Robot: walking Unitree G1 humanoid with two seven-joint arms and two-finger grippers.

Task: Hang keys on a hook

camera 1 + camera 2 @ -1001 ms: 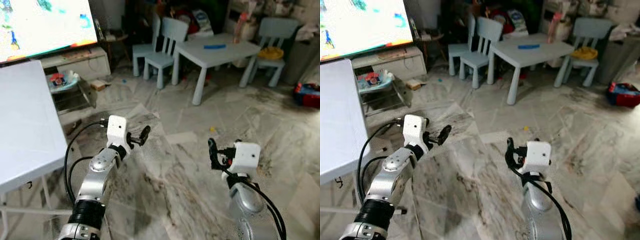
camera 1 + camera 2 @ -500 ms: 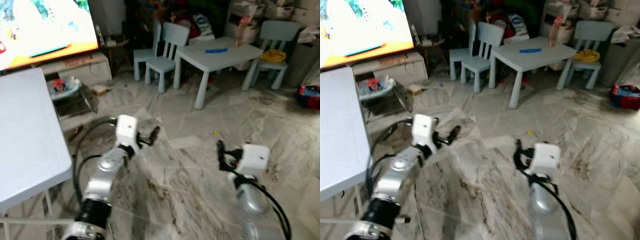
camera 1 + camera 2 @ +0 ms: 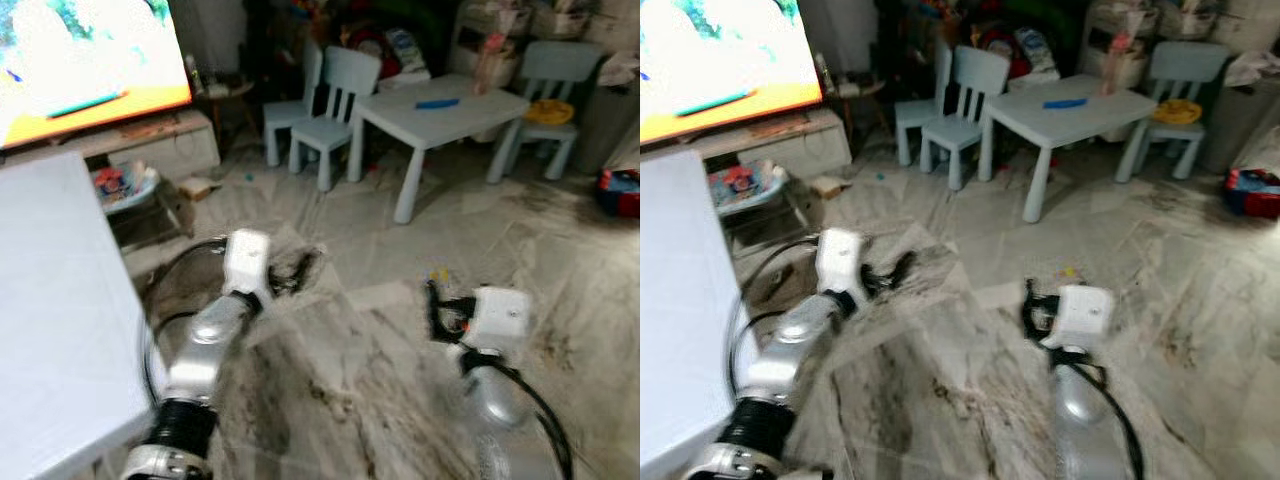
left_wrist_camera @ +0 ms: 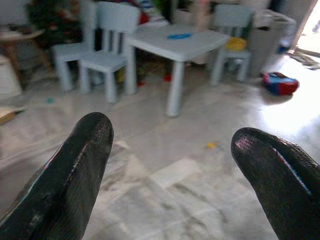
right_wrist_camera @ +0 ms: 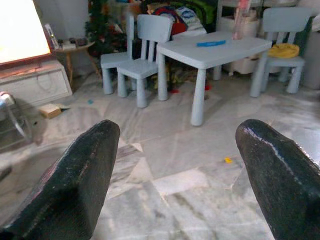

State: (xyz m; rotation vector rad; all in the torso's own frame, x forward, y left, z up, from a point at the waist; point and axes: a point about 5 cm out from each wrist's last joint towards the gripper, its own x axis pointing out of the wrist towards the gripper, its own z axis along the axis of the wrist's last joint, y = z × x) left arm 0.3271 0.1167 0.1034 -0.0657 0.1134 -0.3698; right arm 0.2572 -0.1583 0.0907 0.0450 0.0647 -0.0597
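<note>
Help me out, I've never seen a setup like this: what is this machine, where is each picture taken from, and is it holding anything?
It is a walking humanoid robot. Two pictures come from cameras in its head, looking down at its silver arms over a marble floor. The left gripper and right gripper each have two black fingers. The other two pictures look out from each wrist between those fingers, which stand apart and hold nothing. Ahead are a small pale blue table with a blue object on it, matching chairs, a bright screen and a white table at its left.
</note>
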